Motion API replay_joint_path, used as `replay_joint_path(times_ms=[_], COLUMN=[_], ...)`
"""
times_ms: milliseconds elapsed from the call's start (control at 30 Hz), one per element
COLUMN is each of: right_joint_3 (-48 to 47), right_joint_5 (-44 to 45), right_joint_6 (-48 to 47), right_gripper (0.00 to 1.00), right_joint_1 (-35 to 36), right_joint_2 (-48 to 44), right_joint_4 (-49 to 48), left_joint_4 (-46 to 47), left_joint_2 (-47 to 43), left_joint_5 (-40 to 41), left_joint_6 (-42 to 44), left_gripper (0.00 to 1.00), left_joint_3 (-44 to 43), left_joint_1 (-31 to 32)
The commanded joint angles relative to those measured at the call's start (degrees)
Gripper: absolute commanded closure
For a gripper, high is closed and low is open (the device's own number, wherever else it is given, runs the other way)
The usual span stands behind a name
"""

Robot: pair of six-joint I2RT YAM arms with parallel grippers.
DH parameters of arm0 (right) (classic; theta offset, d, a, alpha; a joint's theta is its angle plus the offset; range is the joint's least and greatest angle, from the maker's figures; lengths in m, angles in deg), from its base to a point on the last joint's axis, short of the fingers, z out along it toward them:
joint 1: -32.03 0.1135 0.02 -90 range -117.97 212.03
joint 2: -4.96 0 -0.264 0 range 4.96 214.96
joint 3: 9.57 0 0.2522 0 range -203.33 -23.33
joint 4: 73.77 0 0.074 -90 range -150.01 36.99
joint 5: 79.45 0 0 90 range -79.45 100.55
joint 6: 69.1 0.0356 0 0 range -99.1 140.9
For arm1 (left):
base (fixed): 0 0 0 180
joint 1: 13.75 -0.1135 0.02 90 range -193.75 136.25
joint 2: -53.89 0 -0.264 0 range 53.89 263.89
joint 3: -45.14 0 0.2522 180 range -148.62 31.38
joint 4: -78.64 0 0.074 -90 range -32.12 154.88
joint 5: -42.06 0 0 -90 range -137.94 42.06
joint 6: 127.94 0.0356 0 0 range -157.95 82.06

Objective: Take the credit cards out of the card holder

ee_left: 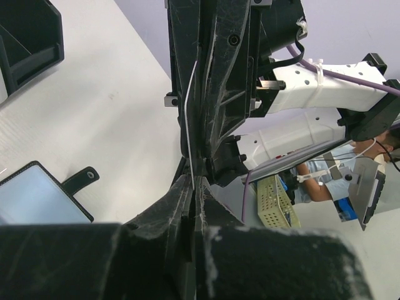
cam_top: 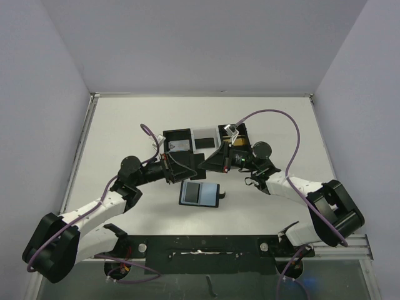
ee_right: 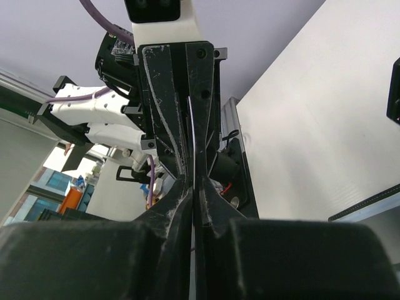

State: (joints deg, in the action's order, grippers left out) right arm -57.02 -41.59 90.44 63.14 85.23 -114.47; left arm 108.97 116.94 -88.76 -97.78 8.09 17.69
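Fingers: left fingers (ee_left: 172, 200) and right fingers (ee_right: 215, 206) meet tip to tip, both pinching one card (ee_left: 187, 112) edge-on. Holder (cam_top: 200, 194) lies open on the surface (cam_top: 125, 137) below. Risk: opposed pulls bend the card; a double release drops it.

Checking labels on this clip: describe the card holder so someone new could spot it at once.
On the white table, look in the middle, below the row of black boxes in the top view. The card holder lies flat and open there. Unlike the boxes, it is thin, blue-grey inside, with a small black tab sticking out at one side.
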Motion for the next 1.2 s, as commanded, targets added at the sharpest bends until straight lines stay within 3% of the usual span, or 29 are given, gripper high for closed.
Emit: replay_joint_path(times_ms=[0,133,233,333,467,600,733,967,1167], right_joint_3=[-1.1,-0.5,-1.5,-5.2,-10.4,-13.4,-13.6,-13.3,-18.1], right_joint_5=[-0.1,1.5,3.8,8.6,21.4,42.1,62.5,63.3,56.4], right_joint_6=[-0.1,-5.0,-13.6,-24.5,-39.5,-55.5,-70.8,-87.4,-93.5], right_gripper=[1.0,1.0,1.0,1.0,1.0,1.0,1.0,1.0,1.0], right_joint_1=[0.0,-2.9,-5.8,-6.8,-6.1,-0.5,6.3,9.1,9.1], right_joint_2=[-1.1,-4.5,-8.1,-11.3,-13.9,-15.5,-15.2,-12.5,-6.1], right_joint_4=[-4.5,2.6,14.2,29.3,48.6,56.1,57.7,52.9,52.2], left_joint_4=[2.9,-6.2,-18.9,-32.2,-41.4,-45.9,-50.3,-54.9,-59.4], left_joint_2=[-0.3,-3.0,-6.1,-9.3,-13.6,-16.9,-20.0,-24.0,-23.5], left_joint_5=[-0.6,3.7,10.2,20.4,31.0,36.2,41.4,47.5,50.0], left_joint_6=[0.6,4.5,10.3,14.1,15.0,14.5,14.1,15.2,17.4], left_gripper=[0.92,0.53,0.34,0.32,0.31,0.3,0.3,0.29,0.28], left_joint_3=[-3.0,-3.4,-5.1,-7.1,-7.2,-6.5,-6.7,-6.5,-8.3], left_joint_1=[0.0,-0.1,-0.1,-0.3,-0.3,-0.5,-0.7,-0.9,-1.2])
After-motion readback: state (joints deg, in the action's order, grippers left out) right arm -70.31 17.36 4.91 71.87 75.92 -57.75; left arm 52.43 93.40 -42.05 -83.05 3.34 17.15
